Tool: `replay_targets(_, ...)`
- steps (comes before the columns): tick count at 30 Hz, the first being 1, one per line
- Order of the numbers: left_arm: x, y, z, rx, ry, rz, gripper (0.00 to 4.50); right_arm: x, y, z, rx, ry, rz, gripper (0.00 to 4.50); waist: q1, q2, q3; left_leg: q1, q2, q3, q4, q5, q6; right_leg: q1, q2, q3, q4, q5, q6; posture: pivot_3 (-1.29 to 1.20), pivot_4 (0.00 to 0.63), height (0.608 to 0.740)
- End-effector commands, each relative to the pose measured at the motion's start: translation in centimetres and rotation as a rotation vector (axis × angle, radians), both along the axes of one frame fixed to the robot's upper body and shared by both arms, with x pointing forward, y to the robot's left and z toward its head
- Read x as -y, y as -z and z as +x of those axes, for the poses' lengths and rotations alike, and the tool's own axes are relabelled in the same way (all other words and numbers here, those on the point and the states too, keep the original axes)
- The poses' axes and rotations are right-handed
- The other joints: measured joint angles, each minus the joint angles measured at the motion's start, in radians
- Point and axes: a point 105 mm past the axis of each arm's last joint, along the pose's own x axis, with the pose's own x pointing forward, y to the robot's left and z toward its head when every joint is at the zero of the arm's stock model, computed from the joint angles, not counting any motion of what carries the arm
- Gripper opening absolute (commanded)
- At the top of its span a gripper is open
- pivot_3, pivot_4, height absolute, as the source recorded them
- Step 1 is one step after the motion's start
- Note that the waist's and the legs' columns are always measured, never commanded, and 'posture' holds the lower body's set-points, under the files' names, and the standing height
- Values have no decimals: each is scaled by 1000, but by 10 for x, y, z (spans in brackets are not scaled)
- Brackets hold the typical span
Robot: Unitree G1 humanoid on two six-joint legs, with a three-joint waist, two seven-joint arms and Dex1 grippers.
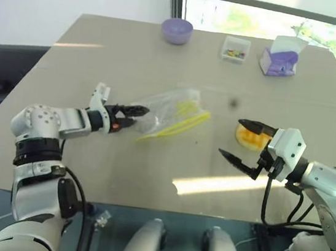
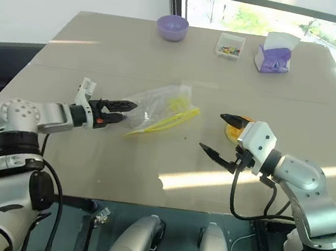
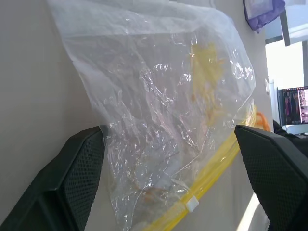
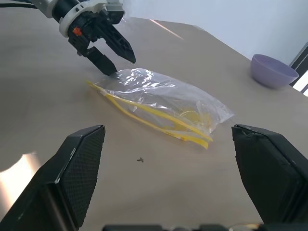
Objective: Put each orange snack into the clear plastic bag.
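The clear plastic bag (image 1: 172, 115) lies crinkled in the middle of the table, its yellow seal strip (image 3: 211, 168) along the near edge. My left gripper (image 1: 134, 112) is open at the bag's left end, and in the left wrist view its two fingers (image 3: 72, 178) stand on either side of the bag (image 3: 168, 110). The orange snack (image 1: 248, 138), a round yellow-orange bun, rests on the table to the right of the bag, partly hidden by my right gripper (image 1: 231, 137). That gripper is open, holds nothing, and points left toward the bag (image 4: 159, 98).
At the table's far edge stand a purple bowl (image 1: 177, 30), a small clear box of coloured bits (image 1: 235, 49) and a purple-and-white tissue packet (image 1: 280, 57). A window runs along the back right. The table's front edge (image 1: 145, 206) is close below both arms.
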Motion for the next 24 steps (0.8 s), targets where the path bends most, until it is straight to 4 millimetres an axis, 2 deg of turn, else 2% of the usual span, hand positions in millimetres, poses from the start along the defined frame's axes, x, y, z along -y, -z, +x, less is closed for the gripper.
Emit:
replay_targets(1, 11, 35, -8, -159, 23, -15, 3309, -2, -8, -5, 52, -9, 4, 4500, 1, 0, 0, 0, 0, 0, 0, 0, 0, 0, 0, 0, 0, 0, 0, 0, 150, 740)
replay_targets(4, 17, 39, -7, -177, 26, -65, 1811, -1, -4, -6, 60, 2, -14, 4500, 5, 0, 0, 0, 0, 0, 0, 0, -1, 0, -1, 0, 0, 0, 0, 0, 150, 740)
replay_targets(6, 18, 38, -6, -177, 20, -96, 1090, -1, -1, -6, 69, 14, -33, 4500, 12, 0, 0, 0, 0, 0, 0, 0, -1, 0, -1, 0, 0, 0, 1, 0, 150, 740)
replay_targets(7, 19, 34, -4, -168, 11, -130, 463, -1, 1, -5, 81, 23, -48, 4500, 14, 0, 0, 0, 0, 0, 0, 0, -1, 0, -1, 0, -1, 0, 1, 0, 150, 740)
replay_targets(8, 20, 31, -2, -161, 5, -153, 248, 0, 2, -4, 89, 29, -59, 4500, 16, 1, -1, -1, -1, 0, 0, 0, -1, 0, -2, 0, -1, 0, 1, 0, 150, 740)
replay_targets(9, 21, 26, 0, -150, 5, -181, 110, 0, 3, -2, 109, 48, -78, 4500, 16, 1, -1, 0, -1, 0, 0, 0, -1, 0, -2, 0, 0, 0, 1, 0, 150, 740)
replay_targets(18, 36, -44, 3, 35, 67, -346, 110, -10, 10, 31, 252, 171, -206, 4500, 9, -4, 2, -4, 0, -1, 3, 1, -2, -1, 0, -1, 0, 1, 1, 0, 150, 740)
replay_targets(24, 50, -62, 7, 87, 78, -357, 110, -30, 22, 56, 309, 160, -281, 4500, -13, -4, 2, -4, 0, -1, 2, 1, -3, -2, -1, 0, 0, 1, 2, 0, 150, 740)
